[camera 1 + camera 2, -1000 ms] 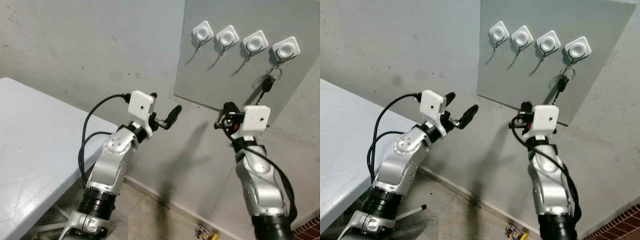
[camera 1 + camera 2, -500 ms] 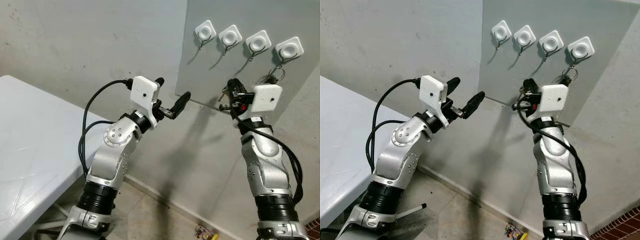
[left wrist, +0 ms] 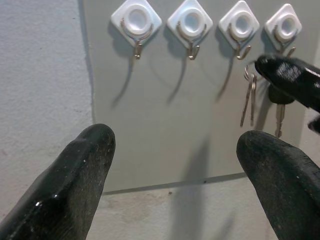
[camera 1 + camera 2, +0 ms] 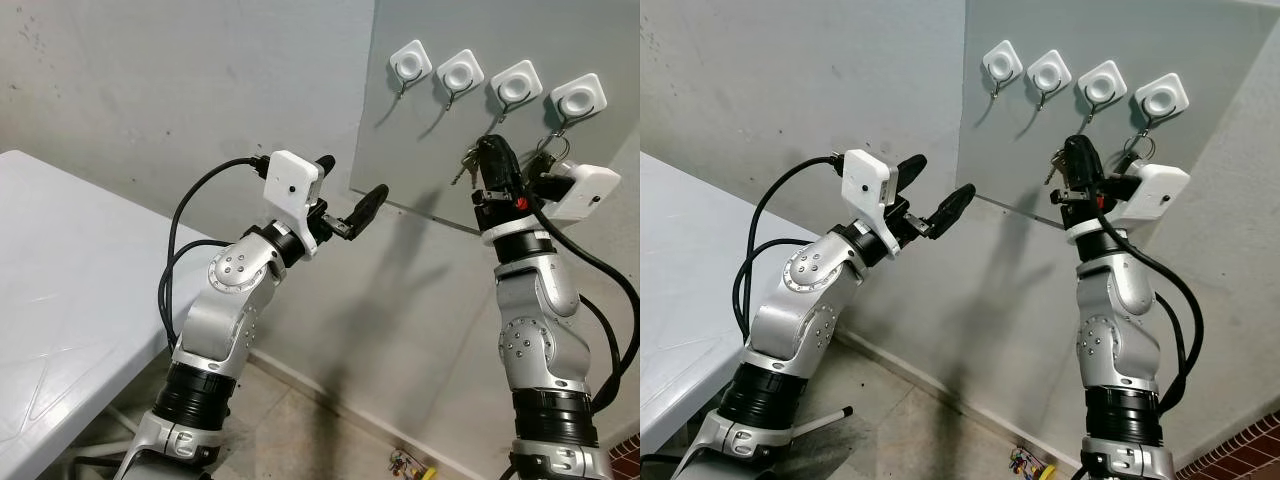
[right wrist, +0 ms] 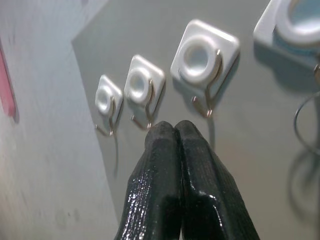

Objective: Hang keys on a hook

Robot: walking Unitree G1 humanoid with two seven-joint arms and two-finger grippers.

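Four white hooks (image 4: 459, 72) sit in a row on a grey board (image 4: 420, 160) on the wall. My right gripper (image 4: 490, 152) is raised just below the third hook (image 4: 516, 83), shut on a ring of silver keys (image 4: 464, 166) that dangle beside it. In the right wrist view its fingertips (image 5: 175, 131) are pressed together under the third hook (image 5: 202, 57). A black-headed key (image 3: 279, 100) hangs from the fourth hook (image 3: 283, 27). My left gripper (image 4: 350, 177) is open, held out toward the board's lower left, apart from the keys (image 3: 248, 97).
A white table (image 4: 60, 260) stands to my left against the grey wall. On the floor near the wall base lies a small colourful object (image 4: 410, 465). Red brick (image 4: 1230, 460) shows at the lower right.
My right gripper has risen with the keys from below the board to just under the third hook, its wrist turning. The left arm rose slightly and then held still.
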